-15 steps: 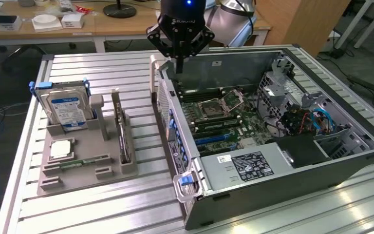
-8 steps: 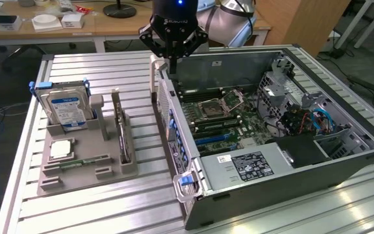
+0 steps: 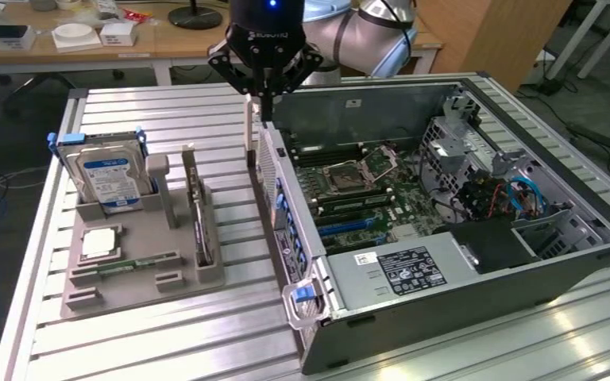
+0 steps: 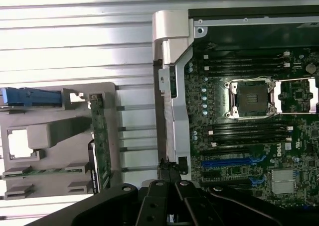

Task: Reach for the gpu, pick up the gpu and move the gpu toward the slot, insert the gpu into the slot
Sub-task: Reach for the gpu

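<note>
1 risk: my gripper (image 3: 267, 111), pinched shut and empty, hangs over the case wall (image 3: 276, 171); meeting the gpu (image 3: 203, 230) at 8 o'clock closed would topple it.

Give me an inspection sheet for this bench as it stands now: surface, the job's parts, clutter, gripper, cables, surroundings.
Surface: ribbed aluminium table, carrying a grey holder tray and an open computer case.
Job's things: gpu stands on edge in the tray, untouched; the motherboard's blue slots look bare.
Clutter: hard drive, processor chip and memory stick sit in the same tray.
Gripper: gripper is shut, holds nothing, and hangs above the case wall nearest the tray.
Cables: blue cables inside the case.
Surroundings: wooden desk with white boxes behind the table.
</note>
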`<state>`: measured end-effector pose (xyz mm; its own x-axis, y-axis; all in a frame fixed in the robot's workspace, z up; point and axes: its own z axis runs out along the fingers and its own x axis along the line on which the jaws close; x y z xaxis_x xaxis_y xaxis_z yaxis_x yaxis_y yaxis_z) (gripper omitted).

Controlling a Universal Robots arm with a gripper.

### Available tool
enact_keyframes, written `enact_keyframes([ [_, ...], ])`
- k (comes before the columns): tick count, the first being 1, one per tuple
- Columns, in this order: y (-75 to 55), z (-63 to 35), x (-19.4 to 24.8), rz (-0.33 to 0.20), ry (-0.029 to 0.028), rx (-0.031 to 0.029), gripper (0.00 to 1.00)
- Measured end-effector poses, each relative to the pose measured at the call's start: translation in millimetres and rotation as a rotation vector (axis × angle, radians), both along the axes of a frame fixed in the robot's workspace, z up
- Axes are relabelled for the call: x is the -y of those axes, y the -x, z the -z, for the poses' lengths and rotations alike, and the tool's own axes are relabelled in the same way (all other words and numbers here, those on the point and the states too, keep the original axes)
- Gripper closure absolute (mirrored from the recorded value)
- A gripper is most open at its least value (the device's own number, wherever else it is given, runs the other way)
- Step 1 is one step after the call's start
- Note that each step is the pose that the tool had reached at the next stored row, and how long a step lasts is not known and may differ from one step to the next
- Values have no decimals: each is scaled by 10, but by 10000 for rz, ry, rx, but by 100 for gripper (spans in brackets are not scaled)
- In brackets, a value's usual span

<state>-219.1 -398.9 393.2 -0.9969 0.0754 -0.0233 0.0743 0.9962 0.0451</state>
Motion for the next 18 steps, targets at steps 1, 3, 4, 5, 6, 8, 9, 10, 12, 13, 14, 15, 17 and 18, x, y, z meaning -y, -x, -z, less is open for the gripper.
enact_keyframes([
  [1,20,0,0,-1,0,0,90],
  [3,61,0,0,-1,0,0,90],
  [4,79,0,0,-1,0,0,90],
  [5,98,0,0,-1,0,0,90],
  [6,118,0,0,-1,0,0,90],
  [8,161,0,0,0,0,0,90],
  [9,180,0,0,-1,0,1,90],
  [10,196,1,0,0,-1,0,90],
  [12,228,1,0,-1,0,0,90],
  [13,248,1,0,-1,-1,0,90],
  [14,270,1,0,-2,0,0,90],
  [15,292,1,1,-2,0,-2,90],
  [17,341,1,2,-1,1,-4,90],
  [18,368,1,3,0,0,-4,90],
])
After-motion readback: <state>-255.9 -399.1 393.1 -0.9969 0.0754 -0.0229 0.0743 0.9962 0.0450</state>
